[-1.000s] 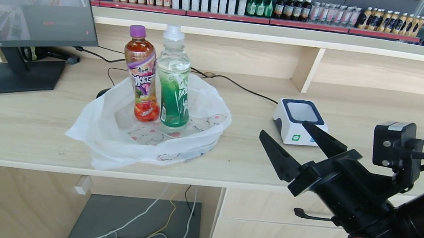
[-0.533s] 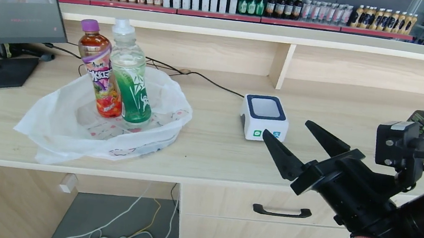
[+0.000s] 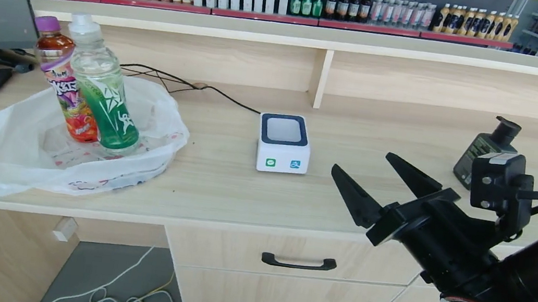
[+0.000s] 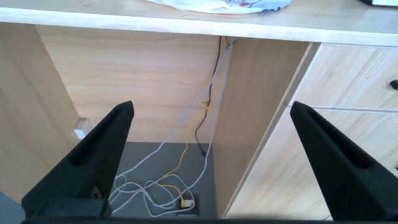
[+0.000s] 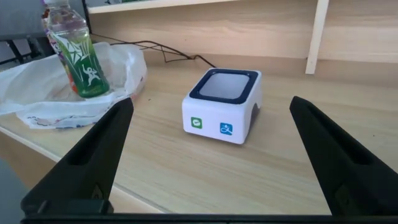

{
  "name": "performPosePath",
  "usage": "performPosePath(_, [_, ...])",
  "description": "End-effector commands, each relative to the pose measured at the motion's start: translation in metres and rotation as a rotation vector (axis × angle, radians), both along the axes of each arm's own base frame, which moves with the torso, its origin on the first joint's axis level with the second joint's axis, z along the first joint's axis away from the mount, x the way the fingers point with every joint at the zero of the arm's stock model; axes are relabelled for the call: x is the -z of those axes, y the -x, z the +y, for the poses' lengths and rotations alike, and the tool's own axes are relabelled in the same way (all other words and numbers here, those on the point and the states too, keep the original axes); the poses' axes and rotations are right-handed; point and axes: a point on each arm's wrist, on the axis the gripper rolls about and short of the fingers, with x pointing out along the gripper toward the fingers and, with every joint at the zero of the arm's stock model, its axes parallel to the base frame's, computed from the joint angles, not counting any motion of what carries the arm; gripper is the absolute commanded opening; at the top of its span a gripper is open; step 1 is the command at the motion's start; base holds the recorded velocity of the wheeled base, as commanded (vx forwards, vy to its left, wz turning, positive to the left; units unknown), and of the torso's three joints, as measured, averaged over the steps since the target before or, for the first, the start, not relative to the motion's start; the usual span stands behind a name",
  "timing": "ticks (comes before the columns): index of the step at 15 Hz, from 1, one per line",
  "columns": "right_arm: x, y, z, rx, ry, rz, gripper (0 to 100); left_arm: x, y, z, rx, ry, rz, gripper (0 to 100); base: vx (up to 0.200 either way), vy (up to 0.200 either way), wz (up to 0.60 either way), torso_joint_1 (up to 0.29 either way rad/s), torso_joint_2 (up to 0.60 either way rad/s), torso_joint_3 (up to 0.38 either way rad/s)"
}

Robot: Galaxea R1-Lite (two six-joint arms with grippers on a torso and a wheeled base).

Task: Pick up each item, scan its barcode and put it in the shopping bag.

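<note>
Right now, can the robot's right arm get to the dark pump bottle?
Probably yes. The right gripper is open and empty, and nothing stands close around the pump bottle. But it points toward the scanner, so it would have to turn first.

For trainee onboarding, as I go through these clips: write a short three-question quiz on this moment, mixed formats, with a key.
1. True or false: the purple-capped bottle and the green-labelled bottle stand upright in the shopping bag.
2. The right gripper is: A) shut on a bottle; B) open and empty; C) resting on the monitor.
3. Short answer: which item on the counter is not yet in the bag?
Key: 1 true; 2 B; 3 the dark pump bottle.
</note>
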Motion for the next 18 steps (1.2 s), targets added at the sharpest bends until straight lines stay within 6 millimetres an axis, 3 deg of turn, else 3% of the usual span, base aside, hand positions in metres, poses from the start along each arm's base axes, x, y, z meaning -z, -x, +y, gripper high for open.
performPosePath(1, [0.0016, -0.0019, 0.0017, -0.001, 0.004, 0.004, 100, 0.0000, 0.0000, 0.0000, 0.000, 0.000, 0.000, 100, 0.000, -0.200, 0.00, 0.007, 0.00, -0.002])
performPosePath(18, [0.0071, -0.0045, -0.0051, 0.032, 0.019, 0.023, 100, 0.0000, 0.0000, 0.0000, 0.000, 0.000, 0.000, 100, 0.000, -0.200, 0.00, 0.003, 0.00, 0.004])
